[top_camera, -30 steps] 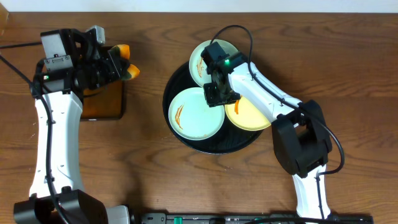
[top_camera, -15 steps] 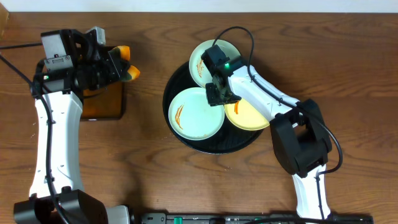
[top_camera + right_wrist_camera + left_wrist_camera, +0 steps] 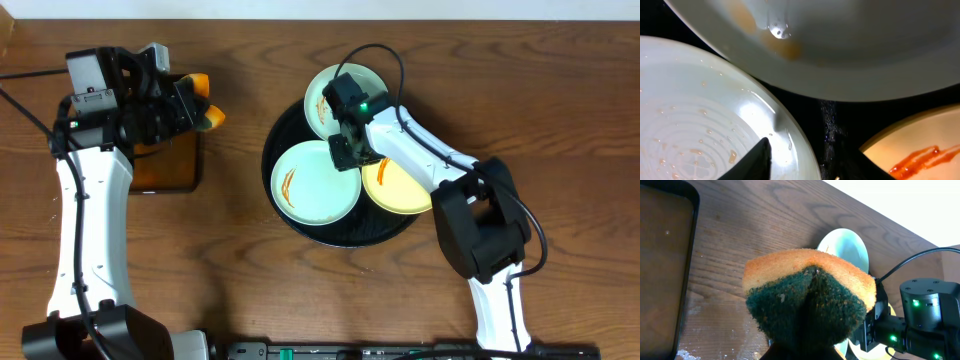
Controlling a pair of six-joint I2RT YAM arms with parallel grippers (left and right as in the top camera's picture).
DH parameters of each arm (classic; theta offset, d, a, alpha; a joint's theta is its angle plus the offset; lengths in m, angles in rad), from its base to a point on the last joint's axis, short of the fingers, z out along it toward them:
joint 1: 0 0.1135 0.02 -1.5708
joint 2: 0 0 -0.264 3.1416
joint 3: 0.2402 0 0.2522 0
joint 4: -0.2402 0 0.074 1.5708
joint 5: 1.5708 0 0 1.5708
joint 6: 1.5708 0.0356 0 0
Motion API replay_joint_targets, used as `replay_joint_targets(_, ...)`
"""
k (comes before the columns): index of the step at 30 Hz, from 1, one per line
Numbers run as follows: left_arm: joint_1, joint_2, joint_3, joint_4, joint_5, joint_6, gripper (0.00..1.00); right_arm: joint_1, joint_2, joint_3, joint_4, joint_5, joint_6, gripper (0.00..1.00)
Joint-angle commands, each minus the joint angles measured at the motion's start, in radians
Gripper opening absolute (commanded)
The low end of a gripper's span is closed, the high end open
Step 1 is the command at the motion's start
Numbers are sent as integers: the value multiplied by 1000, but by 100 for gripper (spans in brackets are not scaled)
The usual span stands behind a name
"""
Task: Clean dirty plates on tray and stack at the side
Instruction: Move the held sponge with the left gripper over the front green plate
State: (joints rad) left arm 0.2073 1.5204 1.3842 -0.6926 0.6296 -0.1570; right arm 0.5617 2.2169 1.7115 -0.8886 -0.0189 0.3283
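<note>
While the left gripper (image 3: 186,105) pinches an orange-and-green sponge (image 3: 810,292), the right gripper (image 3: 345,153), partly open, sits at the round mint-blue plate (image 3: 322,190), whose orange streak (image 3: 289,185) runs near-to-far.

The counter (image 3: 240,280) is brown, grained wood. The tray (image 3: 345,237) is glossy black. The plates (image 3: 315,185) look smooth and shiny. The sponge (image 3: 805,272) is porous orange foam with a rough, dark-green scouring face.

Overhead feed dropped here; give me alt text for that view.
Three orange-smeared plates, two mint and one yellow, lie on a black tray, with the right gripper among them at the rim of the front mint plate. At left, the left gripper holds an orange sponge by a small, empty brown tray.
</note>
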Motion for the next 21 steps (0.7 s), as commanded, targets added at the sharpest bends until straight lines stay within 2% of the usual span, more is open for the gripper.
replay_joint_targets(1, -2, -5, 9, 1, 14, 2, 7, 25, 13, -19, -3, -1, -14, 37)
replay_joint_targets(8, -2, -5, 9, 1, 14, 2, 7, 30, 42, -38, -10, -1, 2, 20)
replay_joint_targets(12, -3, -5, 7, 0, 14, 2, 7, 30, 47, -38, -13, -1, 8, 15)
replay_joint_targets(18, -50, -3, -16, -2, 14, 2, 8, 26, 47, -37, -8, 0, 7, 2)
replay_joint_targets(21, -86, 6, -37, 1, 0, 2, 8, 24, 47, -37, -8, 0, 7, 1)
